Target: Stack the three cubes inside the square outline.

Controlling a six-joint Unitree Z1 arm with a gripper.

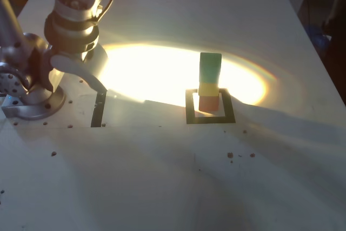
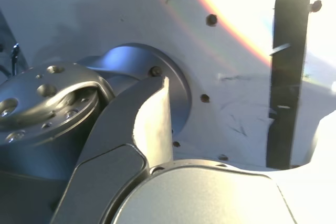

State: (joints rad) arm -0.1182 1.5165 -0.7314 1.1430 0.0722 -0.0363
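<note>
The three cubes stand stacked inside the square outline point(image 1: 210, 116), right of centre in the exterior view: the red cube point(image 1: 208, 103) at the bottom, the yellow cube point(image 1: 208, 88) on it, and the green cube point(image 1: 210, 67) on top. The stack looks upright. My gripper point(image 1: 100, 77) is far off at the exterior view's left, folded in by the arm's base and pointing down at the table. Its jaws stand open and hold nothing. The wrist view shows both fingers, the right one washed out by glare, and none of the cubes.
A single straight black tape strip point(image 1: 98, 109) point(image 2: 286, 77) lies just under the gripper. The arm's round metal base point(image 1: 32, 101) point(image 2: 47, 103) is bolted at the exterior view's left edge. A bright patch of light glares behind the stack. Small crumbs point(image 1: 238, 155) dot the table.
</note>
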